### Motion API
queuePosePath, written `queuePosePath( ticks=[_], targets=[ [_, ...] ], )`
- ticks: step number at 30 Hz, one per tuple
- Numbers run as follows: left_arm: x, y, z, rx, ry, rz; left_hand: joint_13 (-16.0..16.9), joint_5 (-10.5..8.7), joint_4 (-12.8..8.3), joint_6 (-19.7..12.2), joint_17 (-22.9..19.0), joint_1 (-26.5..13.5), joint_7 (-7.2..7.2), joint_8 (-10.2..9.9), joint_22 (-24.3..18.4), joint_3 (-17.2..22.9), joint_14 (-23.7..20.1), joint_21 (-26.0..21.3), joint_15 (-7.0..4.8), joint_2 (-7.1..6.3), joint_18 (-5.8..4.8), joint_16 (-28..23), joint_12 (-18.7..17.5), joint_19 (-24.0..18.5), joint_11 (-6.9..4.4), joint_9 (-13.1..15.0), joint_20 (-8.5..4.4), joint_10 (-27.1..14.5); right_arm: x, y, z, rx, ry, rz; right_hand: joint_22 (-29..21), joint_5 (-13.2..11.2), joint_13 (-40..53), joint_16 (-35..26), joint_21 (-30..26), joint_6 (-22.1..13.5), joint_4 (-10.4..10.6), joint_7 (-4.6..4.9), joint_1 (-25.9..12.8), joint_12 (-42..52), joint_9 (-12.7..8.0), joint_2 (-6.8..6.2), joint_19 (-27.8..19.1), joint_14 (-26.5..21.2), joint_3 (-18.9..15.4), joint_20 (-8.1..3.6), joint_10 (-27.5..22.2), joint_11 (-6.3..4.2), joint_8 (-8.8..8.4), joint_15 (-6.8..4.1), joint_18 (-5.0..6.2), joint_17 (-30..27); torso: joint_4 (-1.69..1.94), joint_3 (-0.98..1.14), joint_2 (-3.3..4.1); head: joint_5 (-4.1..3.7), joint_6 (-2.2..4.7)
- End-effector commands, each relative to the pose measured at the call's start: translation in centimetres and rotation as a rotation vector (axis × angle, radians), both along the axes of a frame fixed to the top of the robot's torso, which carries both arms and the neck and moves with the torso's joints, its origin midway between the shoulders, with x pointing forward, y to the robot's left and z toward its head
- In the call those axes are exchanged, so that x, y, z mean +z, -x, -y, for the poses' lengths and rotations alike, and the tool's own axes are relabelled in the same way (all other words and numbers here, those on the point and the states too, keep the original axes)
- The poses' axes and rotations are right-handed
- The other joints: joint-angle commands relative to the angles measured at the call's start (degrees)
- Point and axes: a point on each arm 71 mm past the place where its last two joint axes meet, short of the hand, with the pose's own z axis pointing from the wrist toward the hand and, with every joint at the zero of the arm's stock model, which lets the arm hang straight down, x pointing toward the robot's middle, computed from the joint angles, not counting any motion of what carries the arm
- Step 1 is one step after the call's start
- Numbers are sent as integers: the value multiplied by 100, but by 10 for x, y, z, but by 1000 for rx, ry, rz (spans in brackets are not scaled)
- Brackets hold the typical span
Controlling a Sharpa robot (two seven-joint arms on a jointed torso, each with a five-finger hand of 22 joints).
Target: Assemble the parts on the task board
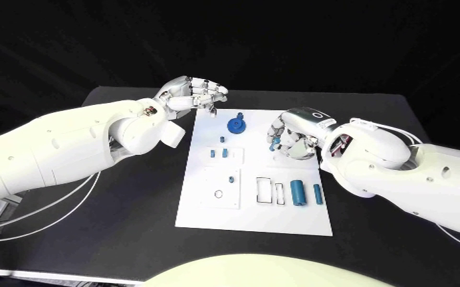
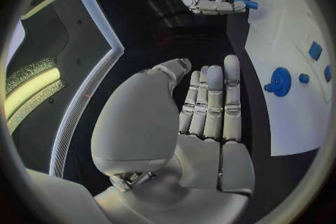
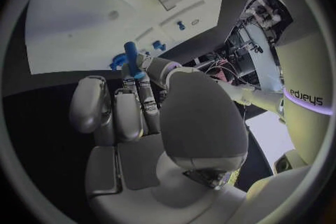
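Black table (image 1: 125, 234), dark backdrop, white task board (image 1: 251, 220) at centre. Right hand (image 1: 292, 135) over board's right side, pinching small blue peg (image 3: 133, 61) between fingertips. Left hand (image 1: 192, 95) hangs off board's far left corner, fingers together, holding nothing. Blue gear (image 1: 236, 125) seated near far edge. Looks like peg-carrying step; next needs peg lined up over free hole

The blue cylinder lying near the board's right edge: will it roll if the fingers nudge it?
Probably. The blue cylinder lies on its side on the flat task board, so a sideways push would likely roll it. It looks rigid and smooth, perhaps slippery in a pinch. Likely light, being small.
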Motion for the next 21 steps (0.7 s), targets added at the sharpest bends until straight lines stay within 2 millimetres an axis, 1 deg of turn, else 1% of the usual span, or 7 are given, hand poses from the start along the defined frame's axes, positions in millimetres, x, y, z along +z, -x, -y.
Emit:
queuePosePath(
  ticks=[1,4,8,10,13,17,21],
  targets=[
    [1,0,3,-19,11,2,2,18,-4,-38,7,52,7,33,-7,-41,-22,-21,9,16,34,-10,3,24,-5,-9,30,-28,5,6,-7,23,-23,14,440,20,274,11,38,32,0,-10,73,164,9,55,40,115,33,0,594,-536,39,-24,-49,5,-8,2,-7,21,20],
    [1,0,4,-20,12,2,2,18,-4,-38,7,52,7,33,-7,-41,-22,-21,9,16,34,-10,3,24,-5,-9,30,-28,10,14,-22,66,-61,23,437,21,274,6,30,32,-2,-10,73,163,9,54,38,114,35,-1,594,-536,39,-24,-47,-3,-21,8,-2,74,40],
    [0,-1,5,-19,14,3,2,18,-4,-38,7,52,7,33,-7,-41,-22,-21,9,16,34,-10,3,24,-5,-9,30,-28,8,24,-43,124,-98,27,436,25,275,5,25,32,-5,-9,73,158,9,51,36,114,39,-1,593,-536,38,-25,-46,-5,-28,3,-17,123,24],
    [0,-2,6,-18,15,3,2,18,-4,-38,7,52,7,33,-7,-41,-22,-21,9,16,34,-10,3,24,-5,-9,30,-28,3,30,-55,153,-111,20,443,36,277,13,39,31,-11,-8,73,150,10,48,40,117,49,-3,594,-535,37,-25,-49,8,-42,0,-26,164,33],
    [0,-2,8,-20,18,4,2,18,-4,-38,7,52,7,33,-7,-41,-22,-21,9,16,34,-10,3,24,-5,-9,30,-28,-6,39,-72,194,-124,0,439,42,277,12,27,31,-12,-7,72,146,10,48,37,117,54,-3,595,-534,36,-25,-47,6,-41,1,-32,186,49],
    [0,-3,10,-23,22,4,2,18,-4,-38,7,52,7,33,-7,-41,-22,-21,9,16,34,-10,3,24,-5,-9,30,-28,-18,50,-89,235,-137,-34,436,46,278,6,17,30,-14,-6,70,142,10,47,34,116,57,-4,595,-533,35,-25,-45,-3,-21,0,-24,224,40],
    [-1,-3,13,-26,25,3,2,19,-2,-49,9,55,9,33,-7,-43,-25,-25,11,18,34,-11,5,22,-3,-12,31,-36,-31,59,-101,261,-143,-66,433,48,278,6,8,30,-15,-5,70,140,11,47,32,116,59,-4,595,-532,35,-25,-43,-3,-34,-5,-20,301,14]
  ],
)
